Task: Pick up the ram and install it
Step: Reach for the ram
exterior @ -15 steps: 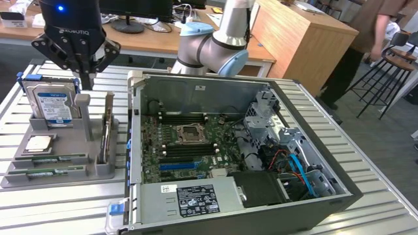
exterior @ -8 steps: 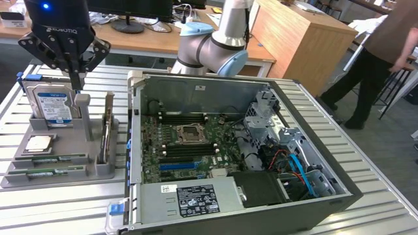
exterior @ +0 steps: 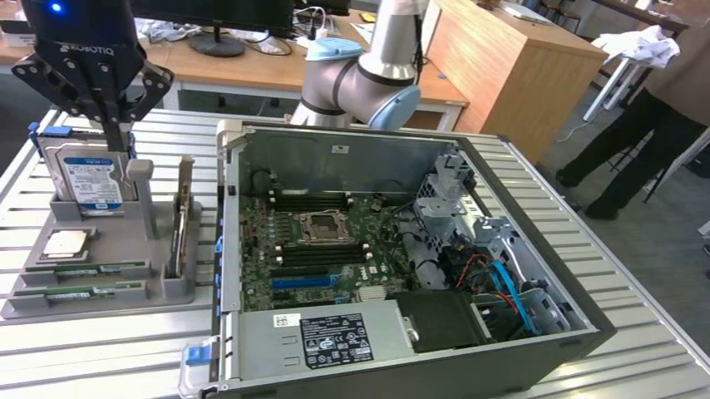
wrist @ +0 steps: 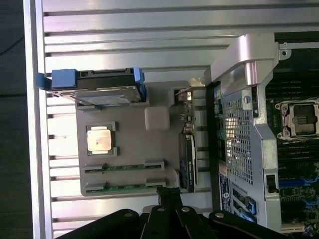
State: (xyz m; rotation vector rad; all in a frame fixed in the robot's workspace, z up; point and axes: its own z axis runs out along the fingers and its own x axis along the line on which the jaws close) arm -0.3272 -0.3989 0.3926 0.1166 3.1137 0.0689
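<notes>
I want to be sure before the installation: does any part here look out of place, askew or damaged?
Nothing stands out. Both green memory sticks lie level in their grooves of the gray holder, the hard drive stands upright, and the processor lies flat.

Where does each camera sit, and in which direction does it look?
Exterior view: sits off the arm and high, looking down at an angle over the table, the open computer case and the grey tray; the arm and its shut hand show above the tray.
Wrist view: sits on the wrist, looking straight down at the tray and the case; the hand shows.
Shared: tray, hard drive, green memory sticks, case, hand.
</notes>
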